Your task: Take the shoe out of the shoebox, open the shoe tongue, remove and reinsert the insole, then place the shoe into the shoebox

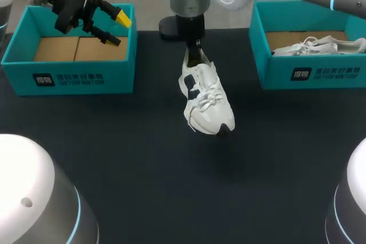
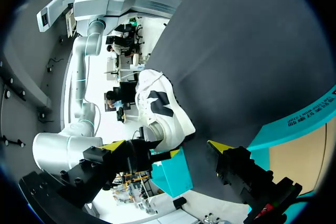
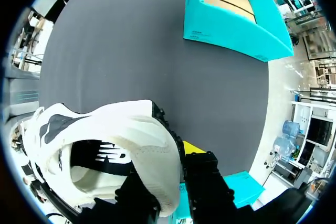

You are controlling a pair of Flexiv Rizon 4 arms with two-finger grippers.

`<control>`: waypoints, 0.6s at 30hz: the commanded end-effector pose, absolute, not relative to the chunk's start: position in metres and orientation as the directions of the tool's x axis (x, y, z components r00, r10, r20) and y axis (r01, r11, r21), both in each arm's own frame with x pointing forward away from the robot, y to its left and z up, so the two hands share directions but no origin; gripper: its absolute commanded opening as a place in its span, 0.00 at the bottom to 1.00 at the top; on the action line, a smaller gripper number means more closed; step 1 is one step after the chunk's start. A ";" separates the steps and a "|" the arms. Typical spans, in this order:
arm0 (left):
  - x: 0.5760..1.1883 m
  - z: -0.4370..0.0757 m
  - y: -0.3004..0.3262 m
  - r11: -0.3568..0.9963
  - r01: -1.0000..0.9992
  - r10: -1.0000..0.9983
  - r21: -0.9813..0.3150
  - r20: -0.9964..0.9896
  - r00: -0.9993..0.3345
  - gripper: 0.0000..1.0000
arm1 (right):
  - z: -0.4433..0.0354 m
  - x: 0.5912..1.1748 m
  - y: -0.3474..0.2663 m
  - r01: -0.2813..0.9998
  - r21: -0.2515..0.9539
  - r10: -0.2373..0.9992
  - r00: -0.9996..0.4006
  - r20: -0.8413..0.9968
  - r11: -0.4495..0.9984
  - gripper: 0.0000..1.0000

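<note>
A white shoe with dark side marks [image 1: 207, 100] is over the middle of the black table [image 1: 137, 158], toe toward the front and heel raised. My right gripper [image 1: 194, 55] comes down from the back and is shut on the heel rim. In the right wrist view the heel wall [image 3: 157, 150] sits between the fingers of that gripper [image 3: 169, 167], and one yellow tip [image 3: 192, 148] shows outside it. My left gripper [image 1: 118, 29] hangs open over the left teal shoebox [image 1: 74, 78], holding nothing. From the left wrist, that gripper [image 2: 167, 149] has the shoe [image 2: 160, 103] well ahead of it.
The left shoebox shows only its cardboard floor [image 1: 77, 48]. A second teal shoebox [image 1: 309, 72] at the right holds another white shoe [image 1: 320, 46]. The right arm's wrist hangs at the back middle. Both arms' grey housings flank the front corners.
</note>
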State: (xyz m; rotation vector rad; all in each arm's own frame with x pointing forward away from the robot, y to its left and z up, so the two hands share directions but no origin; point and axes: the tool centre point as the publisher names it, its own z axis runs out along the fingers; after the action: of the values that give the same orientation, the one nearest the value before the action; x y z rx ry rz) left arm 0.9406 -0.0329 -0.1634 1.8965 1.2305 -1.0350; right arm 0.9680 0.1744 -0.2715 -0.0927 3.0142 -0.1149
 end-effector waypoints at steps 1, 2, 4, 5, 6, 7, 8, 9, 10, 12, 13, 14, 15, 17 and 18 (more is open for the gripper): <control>0.941 -0.163 -0.032 -0.356 0.930 0.424 0.095 -0.870 0.252 1.00 | -0.213 0.958 0.170 -0.049 -0.076 -0.061 -0.985 -0.162 0.996 0.00; 0.941 -0.163 -0.032 -0.356 0.930 0.424 0.095 -0.870 0.252 1.00 | -0.206 0.958 0.169 -0.048 -0.075 -0.060 -0.983 -0.171 0.996 0.00; 0.941 -0.163 -0.032 -0.356 0.930 0.424 0.095 -0.870 0.252 1.00 | -0.191 0.960 0.168 -0.042 -0.080 -0.056 -0.981 -0.185 0.996 0.00; 0.941 -0.163 -0.032 -0.356 0.930 0.424 0.095 -0.870 0.252 1.00 | -0.185 0.961 0.167 -0.041 -0.084 -0.057 -0.979 -0.196 0.996 0.00; 0.941 -0.163 -0.032 -0.356 0.930 0.424 0.095 -0.870 0.252 1.00 | -0.178 0.962 0.166 -0.042 -0.081 -0.058 -0.977 -0.203 0.996 0.00; 0.941 -0.163 -0.032 -0.356 0.930 0.424 0.095 -0.870 0.252 1.00 | -0.173 0.963 0.165 -0.039 -0.078 -0.055 -0.976 -0.211 0.996 0.00; 0.941 -0.163 -0.032 -0.356 0.930 0.424 0.095 -0.870 0.252 1.00 | -0.168 0.964 0.164 -0.036 -0.083 -0.053 -0.974 -0.219 0.996 0.00; 0.941 -0.163 -0.032 -0.356 0.930 0.424 0.095 -0.870 0.252 1.00 | -0.164 0.964 0.164 -0.042 -0.084 -0.060 -0.972 -0.227 0.996 0.00; 0.941 -0.163 -0.032 -0.356 0.930 0.424 0.095 -0.870 0.252 1.00 | -0.159 0.965 0.164 -0.042 -0.084 -0.060 -0.970 -0.234 0.996 0.00; 0.941 -0.163 -0.032 -0.356 0.930 0.424 0.095 -0.870 0.252 1.00 | -0.154 0.966 0.165 -0.045 -0.085 -0.065 -0.966 -0.249 0.995 0.00; 0.941 -0.163 -0.032 -0.356 0.930 0.424 0.095 -0.870 0.252 1.00 | -0.151 0.968 0.166 -0.029 -0.074 -0.048 -0.964 -0.263 0.997 0.00; 0.941 -0.163 -0.032 -0.356 0.930 0.424 0.095 -0.870 0.252 1.00 | -0.150 0.968 0.166 -0.018 -0.078 -0.038 -0.961 -0.274 0.997 0.00; 0.941 -0.163 -0.032 -0.356 0.930 0.424 0.095 -0.870 0.252 1.00 | -0.150 0.968 0.166 -0.018 -0.078 -0.038 -0.961 -0.274 0.997 0.00; 0.941 -0.163 -0.032 -0.356 0.930 0.424 0.095 -0.870 0.252 1.00 | -0.150 0.968 0.166 -0.018 -0.078 -0.038 -0.961 -0.274 0.997 0.00; 0.941 -0.163 -0.032 -0.356 0.930 0.424 0.095 -0.870 0.252 1.00 | -0.150 0.968 0.166 -0.018 -0.078 -0.038 -0.961 -0.274 0.997 0.00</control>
State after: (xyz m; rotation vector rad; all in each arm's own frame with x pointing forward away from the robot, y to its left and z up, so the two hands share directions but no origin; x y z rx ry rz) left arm 0.9406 -0.0329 -0.1634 1.8966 1.2304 -1.0350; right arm 0.9716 0.1678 -0.1545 -0.0406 2.8627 -0.1082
